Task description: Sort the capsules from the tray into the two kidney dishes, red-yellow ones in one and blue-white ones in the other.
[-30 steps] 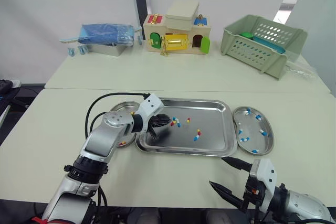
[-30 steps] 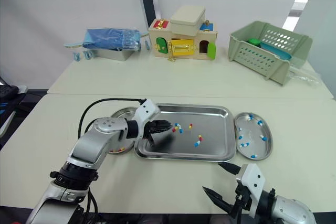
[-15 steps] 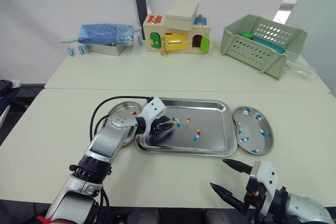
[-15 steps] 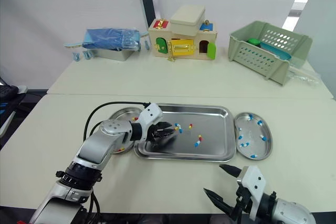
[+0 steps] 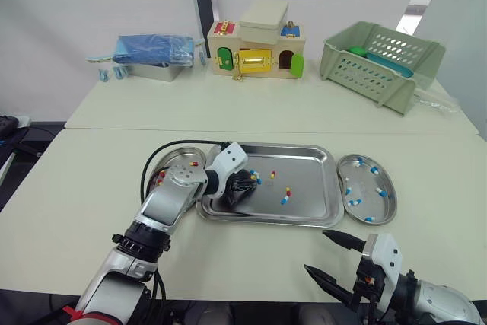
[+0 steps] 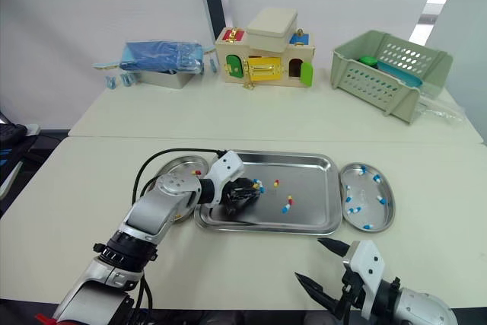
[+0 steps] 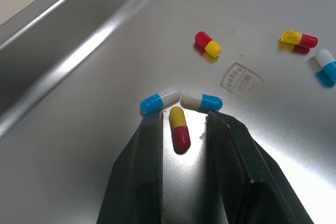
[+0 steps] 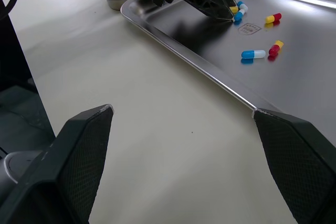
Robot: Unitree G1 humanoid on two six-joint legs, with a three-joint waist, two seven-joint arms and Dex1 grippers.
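Observation:
The steel tray (image 5: 266, 220) lies in the middle of the table with a few loose capsules. My left gripper (image 5: 245, 183) is low over its left part, open. In the left wrist view its fingers (image 7: 149, 156) straddle a red-yellow capsule (image 7: 179, 129), with two blue-white capsules (image 7: 159, 103) just past the tips. More capsules (image 5: 286, 195) lie further right. The left kidney dish (image 5: 172, 159) holds red-yellow ones, the right kidney dish (image 5: 395, 202) several blue-white ones. My right gripper (image 5: 316, 251) hovers open near the front edge, holding nothing.
On the far table stand a toy house box (image 5: 257, 49), a green plastic basket (image 5: 380, 64) and a blue bag on a metal tin (image 5: 152, 55). A black cable (image 5: 163, 151) loops from my left arm over the left dish.
My left gripper has slid right, deeper into the tray, and now brackets the capsule cluster. The right gripper has stayed in place.

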